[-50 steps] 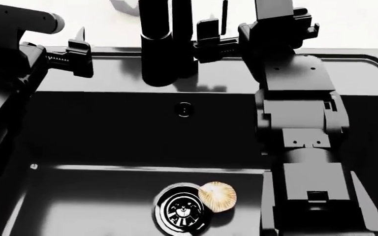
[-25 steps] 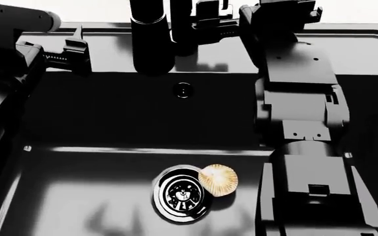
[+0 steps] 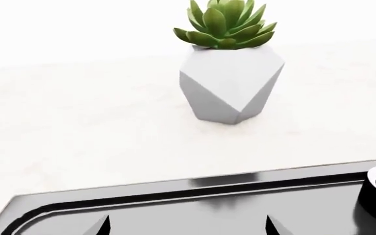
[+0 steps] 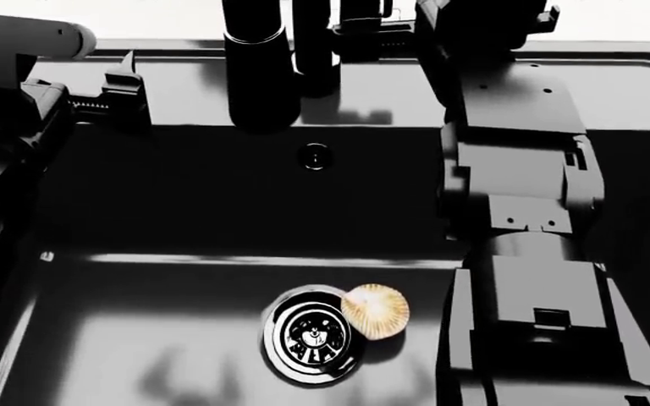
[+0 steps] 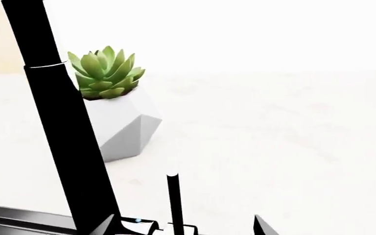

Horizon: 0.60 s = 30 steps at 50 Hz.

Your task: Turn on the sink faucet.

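Observation:
The glossy black sink faucet (image 4: pixel 260 76) stands at the back middle of the black sink (image 4: pixel 630 80), its thick spout end hanging over the basin. My right gripper (image 4: pixel 361 32) is open just right of the faucet's stem. In the right wrist view the stem (image 5: pixel 64 137) rises at one side and the thin upright lever (image 5: pixel 174 200) stands between the open jaws (image 5: pixel 184 229), with no clear contact. My left gripper (image 4: pixel 125 85) is open and empty over the sink's back left rim (image 3: pixel 175 196). Its fingertips (image 3: pixel 103 228) are wide apart.
A chrome drain (image 4: pixel 311 336) with a pale scallop shell (image 4: pixel 375 311) beside it lies on the basin floor. An overflow hole (image 4: pixel 316 156) is in the back wall. A succulent in a white faceted pot (image 3: pixel 230 81) stands on the white counter behind the sink.
The head view has dropped, so faucet and rim sit higher in the frame. My right gripper has moved in closer to the faucet's stem. The left gripper has hardly moved.

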{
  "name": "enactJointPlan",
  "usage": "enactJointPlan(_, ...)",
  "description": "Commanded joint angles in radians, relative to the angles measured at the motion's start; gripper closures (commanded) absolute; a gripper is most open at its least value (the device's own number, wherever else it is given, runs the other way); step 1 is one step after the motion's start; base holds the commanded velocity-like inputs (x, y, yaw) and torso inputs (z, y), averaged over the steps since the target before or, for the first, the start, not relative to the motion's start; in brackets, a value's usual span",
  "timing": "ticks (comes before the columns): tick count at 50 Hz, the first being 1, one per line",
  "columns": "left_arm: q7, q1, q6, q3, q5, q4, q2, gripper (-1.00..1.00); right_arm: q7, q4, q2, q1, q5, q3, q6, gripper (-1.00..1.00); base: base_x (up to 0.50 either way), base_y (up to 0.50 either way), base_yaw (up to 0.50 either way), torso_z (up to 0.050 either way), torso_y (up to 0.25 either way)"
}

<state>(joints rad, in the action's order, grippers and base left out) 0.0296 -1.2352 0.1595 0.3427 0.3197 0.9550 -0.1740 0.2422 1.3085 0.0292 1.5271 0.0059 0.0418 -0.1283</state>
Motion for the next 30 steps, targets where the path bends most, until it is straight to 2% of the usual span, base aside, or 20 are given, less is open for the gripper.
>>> enactJointPlan(1, 0.006, -0.007, -0.008, -0.002, 0.006, 0.026, 0.003, -1.0, 0.014, 0.0, -0.001, -0.005, -0.001, 0.003, 0.001, -1.0, 0.05, 0.0, 0.0, 0.0, 0.0)
enactJointPlan(16, 0.009, -0.003, -0.026, 0.001, 0.006, 0.052, 0.008, -1.0, 0.016, 0.0, 0.001, -0.012, -0.001, 0.004, -0.002, -1.0, 0.29, 0.0, 0.0, 0.0, 0.0)
enactJointPlan(20, 0.014, 0.02, 0.022, -0.011, 0.035, -0.017, -0.002, -1.0, 0.022, 0.0, 0.0, -0.017, 0.0, 0.0, -0.011, -1.0, 0.02, 0.0, 0.0, 0.0, 0.0)
enactJointPlan(30, 0.01, 0.009, -0.001, -0.006, 0.025, 0.024, 0.003, -1.0, 0.002, 0.0, 0.001, -0.024, -0.008, -0.012, -0.029, -1.0, 0.0, 0.0, 0.0, 0.0, 0.0)
